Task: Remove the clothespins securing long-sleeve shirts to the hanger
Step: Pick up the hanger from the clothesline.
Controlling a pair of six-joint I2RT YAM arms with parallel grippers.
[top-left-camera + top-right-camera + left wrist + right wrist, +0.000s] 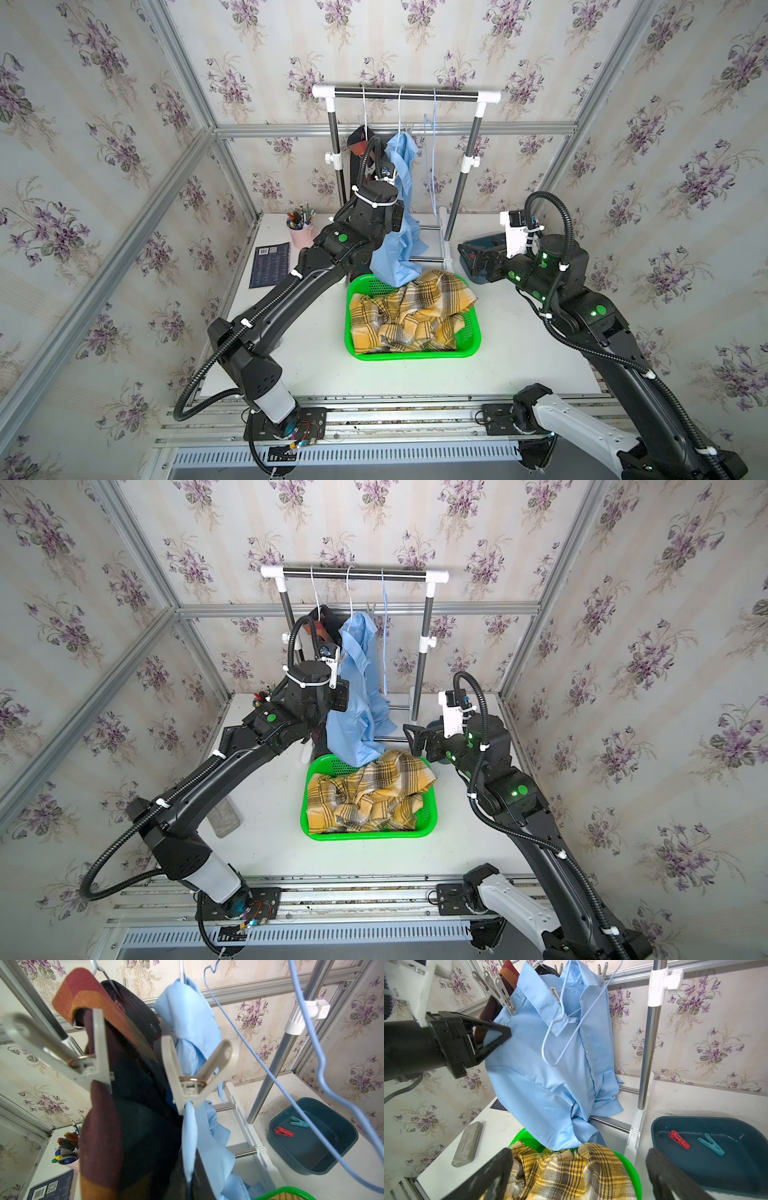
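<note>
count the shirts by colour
yellow-and-grey plaid cloth shirt: 1
plain light blue cloth shirt: 1
dark plaid cloth shirt with red and orange: 1
total: 3

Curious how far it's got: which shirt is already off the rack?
The yellow plaid shirt: it lies crumpled in the green basket; the light blue shirt and dark plaid shirt hang on the rack.
</note>
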